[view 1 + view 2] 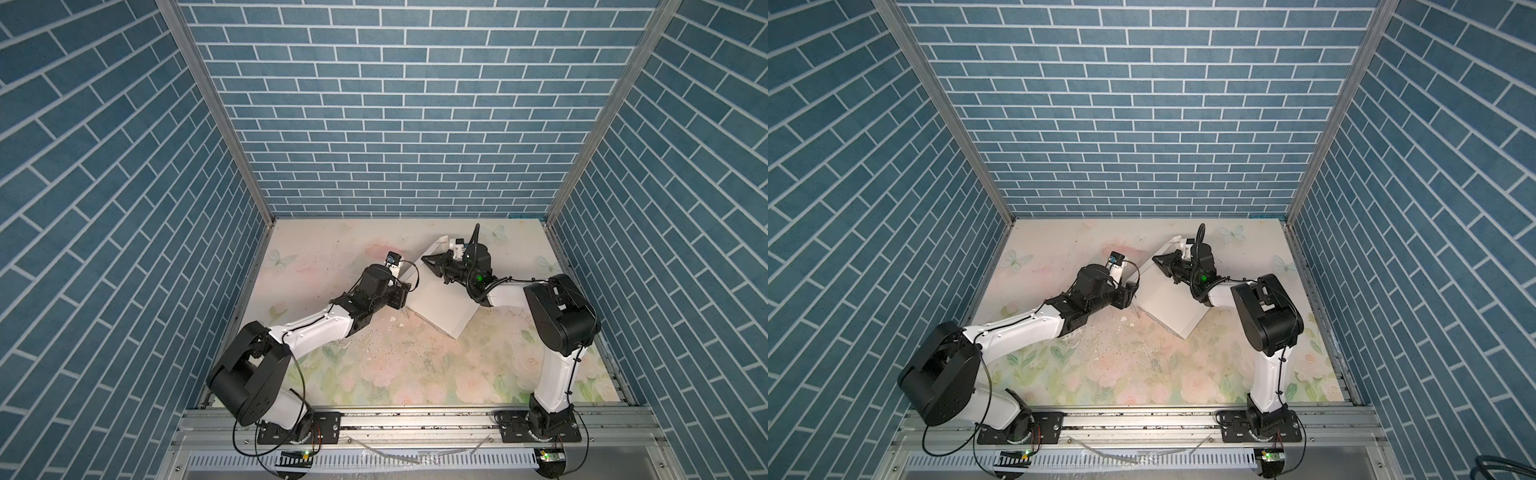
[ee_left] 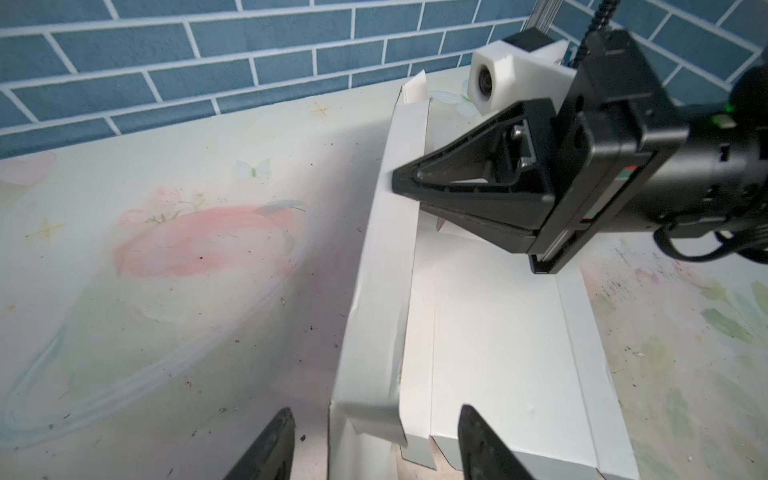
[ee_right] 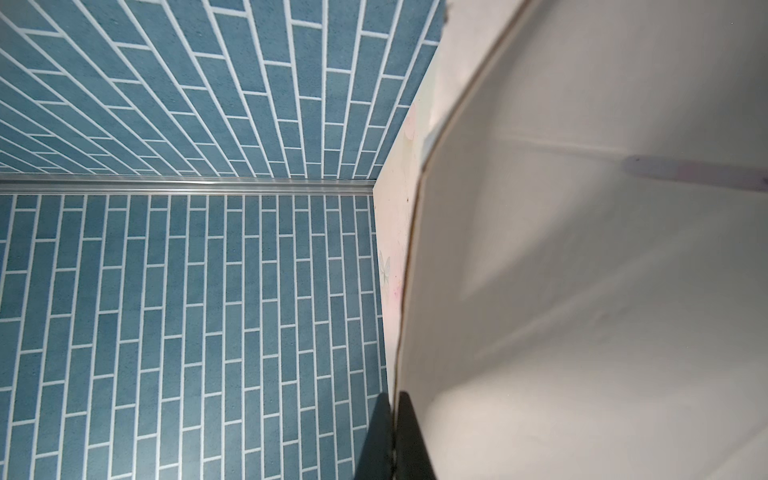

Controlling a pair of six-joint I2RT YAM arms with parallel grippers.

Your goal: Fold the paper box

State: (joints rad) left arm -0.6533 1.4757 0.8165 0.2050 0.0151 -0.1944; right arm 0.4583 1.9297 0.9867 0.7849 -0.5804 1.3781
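The white paper box (image 1: 440, 305) (image 1: 1169, 301) lies partly folded, turned at an angle, on the floral table mat in both top views. In the left wrist view one long side wall (image 2: 384, 266) stands up, with a bent flap at its near corner. My left gripper (image 2: 376, 446) (image 1: 409, 286) is open, its fingers (image 2: 274, 444) either side of that corner and not touching it. At the wall's far end my right gripper (image 2: 399, 183) (image 1: 428, 261) (image 3: 394, 436) is shut on the wall's top edge. The cardboard (image 3: 582, 270) fills much of the right wrist view.
Blue brick walls (image 1: 395, 124) enclose the table on three sides, close behind the box. Small scraps and dark specks (image 1: 399, 345) litter the mat in front of the box. An aluminium rail (image 1: 415, 419) with both arm bases runs along the front edge.
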